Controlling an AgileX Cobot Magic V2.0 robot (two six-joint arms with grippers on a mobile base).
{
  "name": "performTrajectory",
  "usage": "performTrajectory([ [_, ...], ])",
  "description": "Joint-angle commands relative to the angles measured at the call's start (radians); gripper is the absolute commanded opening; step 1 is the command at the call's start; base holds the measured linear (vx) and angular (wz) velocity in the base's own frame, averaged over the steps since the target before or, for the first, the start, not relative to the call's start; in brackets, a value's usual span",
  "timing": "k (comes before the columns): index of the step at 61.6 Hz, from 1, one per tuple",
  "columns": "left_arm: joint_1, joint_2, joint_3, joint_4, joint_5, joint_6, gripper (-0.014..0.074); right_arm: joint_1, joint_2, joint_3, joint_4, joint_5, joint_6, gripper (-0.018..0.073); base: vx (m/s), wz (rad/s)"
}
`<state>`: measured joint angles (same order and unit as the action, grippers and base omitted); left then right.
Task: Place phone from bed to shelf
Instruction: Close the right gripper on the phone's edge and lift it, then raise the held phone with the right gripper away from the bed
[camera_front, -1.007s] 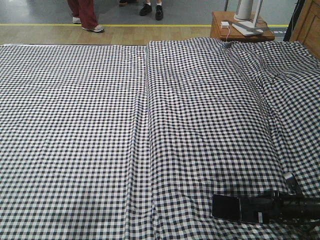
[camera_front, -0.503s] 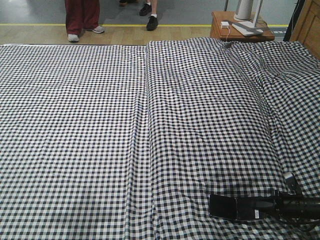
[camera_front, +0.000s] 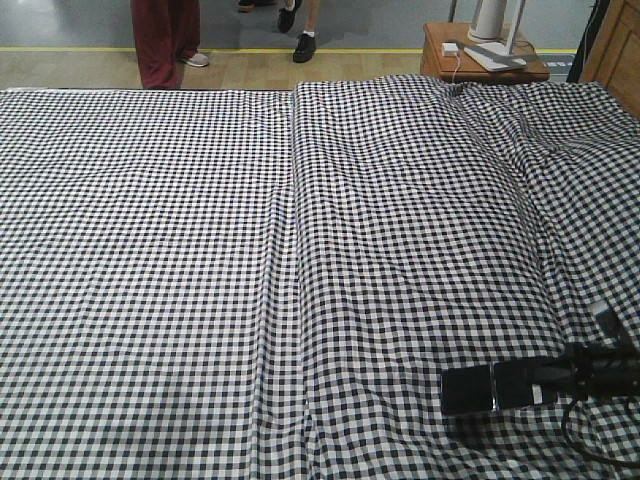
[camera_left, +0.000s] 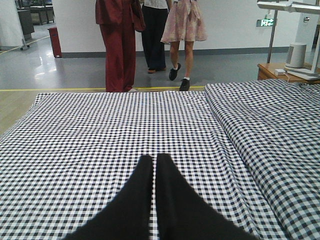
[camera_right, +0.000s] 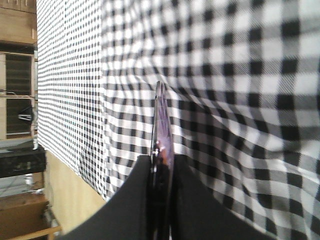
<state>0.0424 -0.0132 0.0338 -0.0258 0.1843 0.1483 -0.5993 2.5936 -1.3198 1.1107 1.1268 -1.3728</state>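
Note:
The phone (camera_front: 468, 392), a thin glossy black slab, hangs just above the checked bed (camera_front: 200, 250) at the front right. My right gripper (camera_front: 532, 385) is shut on its right end. The right wrist view has the phone (camera_right: 161, 125) edge-on, with a pinkish rim, clamped between the two dark fingers of my right gripper (camera_right: 161, 161) over the bed (camera_right: 240, 75). My left gripper (camera_left: 154, 158) is shut with nothing in it, well above the bed (camera_left: 75, 130). I cannot pick out the shelf with certainty.
A lengthwise seam fold (camera_front: 290, 250) runs down the bed. A reddish-brown side table (camera_front: 480, 60) with a white device stands at the back right. People (camera_left: 120, 40) stand on the floor beyond the far edge. Blurred wood-coloured floor (camera_right: 17, 25) shows past the bed's side.
My right gripper has pulled the phone to the right and lifted it a little off the fabric. The people at the back have shifted their feet.

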Motion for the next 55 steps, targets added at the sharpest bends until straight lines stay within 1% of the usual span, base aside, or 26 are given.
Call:
performTrajectory([
  [1, -0.004, -0.013, -0.021, -0.009, -0.072, -0.006, 0.0001, 0.001, -0.142, 0.023, 0.021, 0.161, -0.004, -0.0006, 0.0, 0.0],
  [11, -0.004, -0.013, -0.021, -0.009, -0.072, -0.006, 0.0001, 0.001, -0.291, 0.066, 0.021, 0.161, 0.016, -0.0005, 0.0, 0.0],
  [19, -0.004, -0.013, -0.021, -0.009, -0.072, -0.006, 0.0001, 0.002, -0.414, 0.073, 0.017, 0.161, 0.072, -0.0003, 0.0, 0.0],
  [27, -0.004, -0.013, -0.021, -0.009, -0.072, -0.006, 0.0001, 0.002, -0.556, 0.073, 0.018, 0.161, 0.095, -0.0003, 0.0, 0.0],
  [37, -0.004, -0.013, -0.021, -0.009, -0.072, -0.006, 0.0001, 0.007, -0.719, 0.073, 0.048, 0.161, 0.121, -0.0003, 0.0, 0.0],
  [40, -0.004, -0.013, -0.021, -0.009, -0.072, -0.006, 0.0001, 0.018, -0.76, 0.073, 0.062, 0.16, 0.127, -0.0003, 0.0, 0.0],
  [45, -0.004, -0.013, -0.021, -0.009, -0.072, -0.006, 0.0001, 0.059, -0.825, 0.073, 0.08, 0.16, 0.127, -0.0003, 0.0, 0.0],
  [55, -0.004, -0.013, -0.021, -0.009, -0.072, -0.006, 0.0001, 0.17, -0.918, 0.073, 0.078, 0.16, 0.141, -0.0002, 0.0, 0.0],
])
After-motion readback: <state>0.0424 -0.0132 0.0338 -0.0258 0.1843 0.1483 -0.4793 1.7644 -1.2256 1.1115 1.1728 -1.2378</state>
